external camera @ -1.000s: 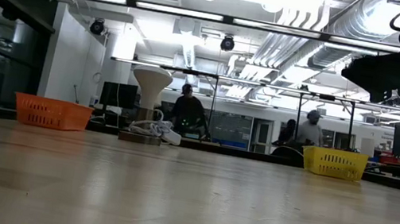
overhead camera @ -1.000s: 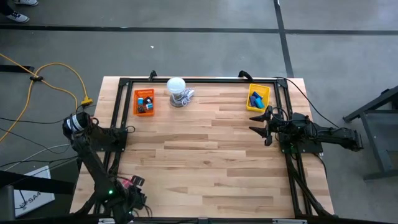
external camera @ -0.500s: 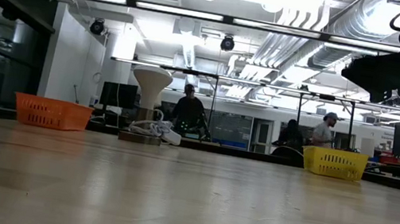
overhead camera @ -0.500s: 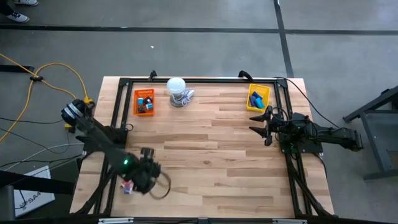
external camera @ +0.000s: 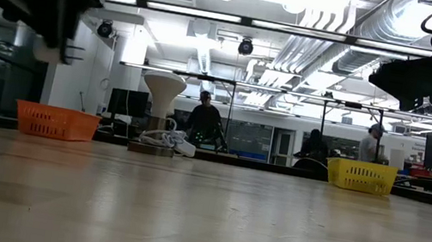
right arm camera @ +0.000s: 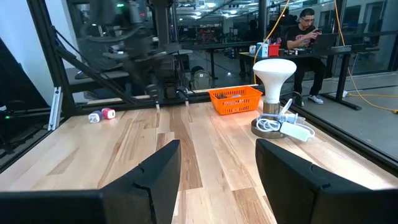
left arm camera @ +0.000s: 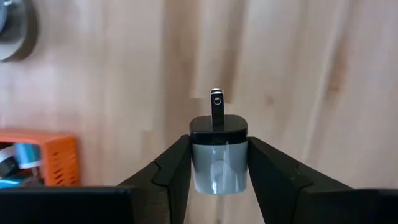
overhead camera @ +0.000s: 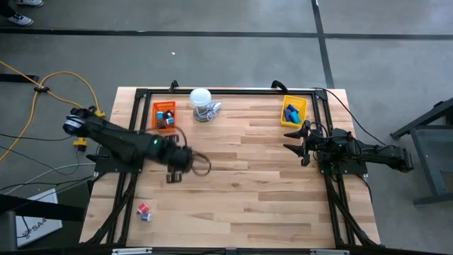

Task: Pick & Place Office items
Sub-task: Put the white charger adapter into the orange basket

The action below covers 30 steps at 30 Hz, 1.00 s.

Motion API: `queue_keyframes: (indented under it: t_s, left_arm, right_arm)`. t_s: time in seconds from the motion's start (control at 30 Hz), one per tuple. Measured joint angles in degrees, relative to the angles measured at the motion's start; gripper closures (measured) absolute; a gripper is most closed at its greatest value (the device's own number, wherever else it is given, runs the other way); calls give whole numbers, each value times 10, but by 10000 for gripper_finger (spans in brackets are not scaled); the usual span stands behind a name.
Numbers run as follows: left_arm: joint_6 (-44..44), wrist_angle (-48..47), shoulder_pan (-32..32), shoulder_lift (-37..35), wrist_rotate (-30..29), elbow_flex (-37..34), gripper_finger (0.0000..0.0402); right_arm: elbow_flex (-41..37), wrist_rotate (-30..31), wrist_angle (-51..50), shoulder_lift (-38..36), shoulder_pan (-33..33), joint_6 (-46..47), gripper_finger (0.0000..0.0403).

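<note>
Pale wooden tabletop [overhead camera: 241,177] filling the middle of the high view, ringed by a dark frame, grey floor all around.

At lower left of that view, two small office items [overhead camera: 144,211], one red and one pale, lying loose on the wood, well apart from everything else.

Left of centre: left gripper [overhead camera: 175,175] reaching in over the boards from the left edge, just below the orange tray [overhead camera: 164,115]. Fingers [left arm camera: 171,171] narrowed and clamped on a small grey-white plug block [left arm camera: 219,152] with a black cap and a metal prong pointing away from the wrist; block held clear above the wood.

Upper left: orange tray with blue, red and dark office bits inside. Just right of it, a white round-topped lamp-like object [overhead camera: 202,101] with a coiled white cable at its base.

Upper right: yellow tray [overhead camera: 294,110] holding blue and teal blocks.

Right side: right gripper [overhead camera: 297,141] waiting just below the yellow tray, jaws part open with nothing between, fingers [right arm camera: 149,180] empty in its wrist view.

Beyond the table in the low view: people [external camera: 202,123] at distant desks.
</note>
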Motion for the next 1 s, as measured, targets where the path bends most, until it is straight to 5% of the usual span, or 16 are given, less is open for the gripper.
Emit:
queue_keyframes:
  t_s: [0.6, 1.0]
  left_arm:
    - [170, 48, 376, -6, 80, -28, 264]
    - [226, 56, 540, -9, 128, -52, 264]
  right_arm:
    - [0, 0, 0, 0, 0, 0, 208]
    - [0, 0, 0, 0, 0, 0, 208]
